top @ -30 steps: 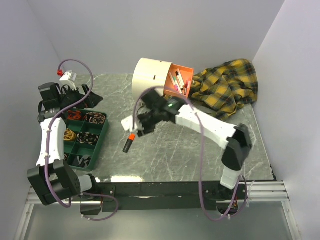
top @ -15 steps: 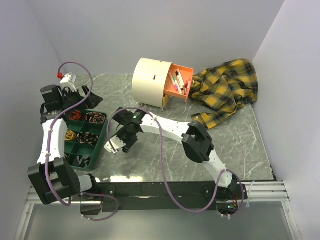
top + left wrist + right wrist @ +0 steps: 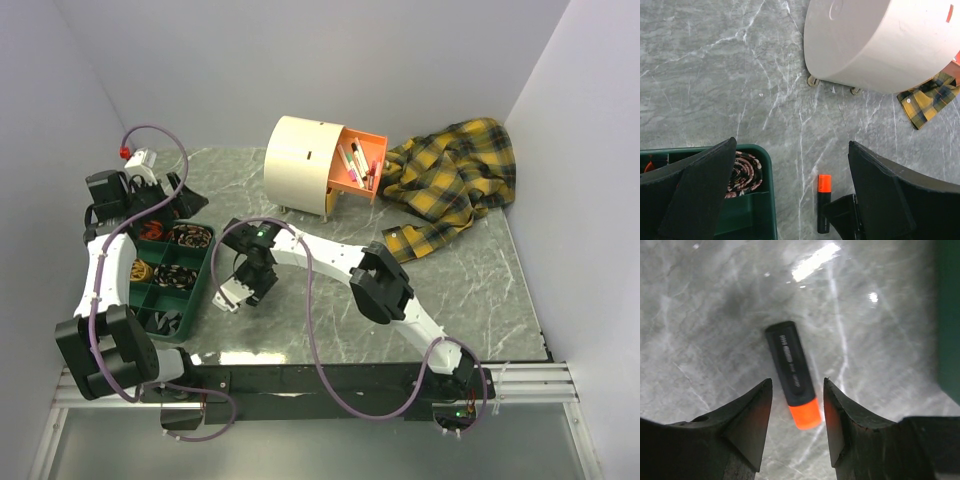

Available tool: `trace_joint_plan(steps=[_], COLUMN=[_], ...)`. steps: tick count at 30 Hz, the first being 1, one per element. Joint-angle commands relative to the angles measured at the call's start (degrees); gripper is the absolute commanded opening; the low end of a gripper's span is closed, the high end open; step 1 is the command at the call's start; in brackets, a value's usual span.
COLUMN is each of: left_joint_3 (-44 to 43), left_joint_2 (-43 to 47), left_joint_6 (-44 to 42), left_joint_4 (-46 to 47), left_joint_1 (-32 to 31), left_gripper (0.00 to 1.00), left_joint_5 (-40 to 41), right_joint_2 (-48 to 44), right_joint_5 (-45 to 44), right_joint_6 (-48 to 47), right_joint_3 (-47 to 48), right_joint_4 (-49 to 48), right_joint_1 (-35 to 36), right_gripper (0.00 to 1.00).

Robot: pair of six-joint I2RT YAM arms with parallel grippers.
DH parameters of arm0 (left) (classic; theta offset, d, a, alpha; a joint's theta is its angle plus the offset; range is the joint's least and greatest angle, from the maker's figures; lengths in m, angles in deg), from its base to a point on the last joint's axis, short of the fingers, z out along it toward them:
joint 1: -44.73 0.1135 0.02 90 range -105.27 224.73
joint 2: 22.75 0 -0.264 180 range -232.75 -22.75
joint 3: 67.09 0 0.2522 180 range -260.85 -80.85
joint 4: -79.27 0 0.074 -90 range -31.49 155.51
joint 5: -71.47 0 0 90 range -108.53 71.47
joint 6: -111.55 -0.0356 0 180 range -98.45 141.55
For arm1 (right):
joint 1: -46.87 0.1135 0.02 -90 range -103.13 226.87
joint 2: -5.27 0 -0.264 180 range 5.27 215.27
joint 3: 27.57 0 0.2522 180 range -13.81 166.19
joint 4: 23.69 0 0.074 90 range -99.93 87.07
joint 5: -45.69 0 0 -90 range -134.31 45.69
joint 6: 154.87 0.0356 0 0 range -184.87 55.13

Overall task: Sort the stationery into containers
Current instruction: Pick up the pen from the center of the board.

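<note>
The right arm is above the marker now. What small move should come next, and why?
Probably lower the right arm straight down a little. Its jaws stand open on either side of the black marker, near its orange cap, and seem not to touch it. The marker lies flat on the marble table, so a short descent should put it between them, ready for closing.

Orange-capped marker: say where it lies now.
Right wrist view: the marker lies flat on the table under the open right gripper, beside the green tray.

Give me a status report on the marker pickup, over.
Left end effector open, by green tray. Right end effector open, straddling orange-capped marker, not gripping. Marker flat on table, nothing blocking it.
</note>
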Motion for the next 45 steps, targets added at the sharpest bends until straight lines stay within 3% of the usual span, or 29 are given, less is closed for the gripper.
trace_joint_plan(steps=[1, 9, 18, 22, 25, 27, 36, 45], left_joint_3=[-2.3, -3.5, -3.7, -4.4, -5.1, -5.6, -6.0, -4.0], left_joint_2=[-0.6, -2.0, -2.0, -2.0, -2.2, -2.2, 0.3, 3.9], left_joint_6=[0.8, -0.7, -0.6, -1.3, -1.8, -2.2, -2.3, 0.2], left_joint_4=[2.5, 0.4, 0.2, -1.0, -2.0, -2.1, -3.3, -0.1], left_joint_1=[-0.1, -0.1, -0.1, -0.1, -0.2, -0.2, -0.2, -0.8], left_gripper=[0.99, 0.99, 0.99, 0.99, 0.99, 1.0, 0.99, 0.99], left_joint_5=[-1.6, -1.3, -0.7, -0.7, -1.2, -1.4, -1.9, -1.5], right_joint_2=[3.0, 5.7, 8.4, 9.0, 8.8, 7.1, -16.5, -35.6], right_joint_5=[-0.9, -0.7, -1.2, -3.0, -0.7, 2.3, 7.8, -1.1], right_joint_6=[-2.1, -3.5, -5.4, -4.9, -1.7, 2.7, 19.6, 42.3], right_joint_3=[4.7, 6.1, 4.6, 4.8, 8.8, 11.2, -5.3, -15.9], right_joint_4=[4.2, 4.5, 10.5, 11.5, 13.6, 13.9, -2.9, -27.4], right_joint_1=[0.2, -0.4, -1.1, -0.6, -0.9, -1.7, -4.6, -10.1], right_gripper=[0.52, 0.5, 0.39, 0.09, 0.0, 0.0, 0.0, 0.0])
